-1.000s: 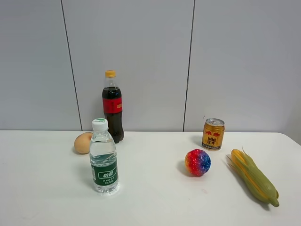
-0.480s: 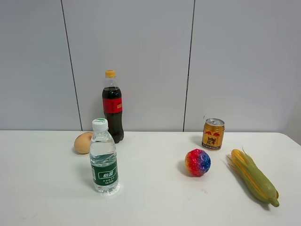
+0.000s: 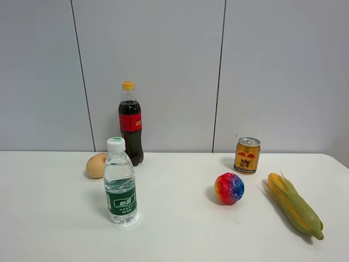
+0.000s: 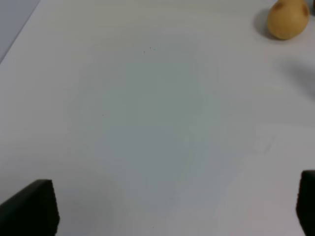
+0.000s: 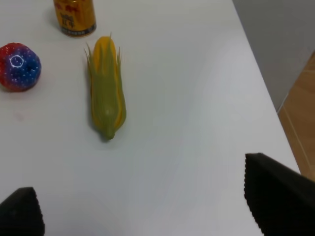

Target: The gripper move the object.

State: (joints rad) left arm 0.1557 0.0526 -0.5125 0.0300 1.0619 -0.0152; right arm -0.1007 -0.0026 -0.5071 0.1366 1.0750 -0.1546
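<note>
Now | my right gripper [image 5: 147,196] fingers spread apart, holding nothing | corn [image 5: 106,93] lies flat ahead of the fingertips, apart, untouched | rainbow ball [image 5: 18,66] beside it.

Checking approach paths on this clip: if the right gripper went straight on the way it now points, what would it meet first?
Probably bare table. The right gripper is open and the corn lies off to one side of its midline, so it would likely miss it, though depth is unclear.

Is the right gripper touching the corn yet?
Apart. The right wrist view shows bare white table between the corn and the gripper's fingertips at the frame edge.
</note>
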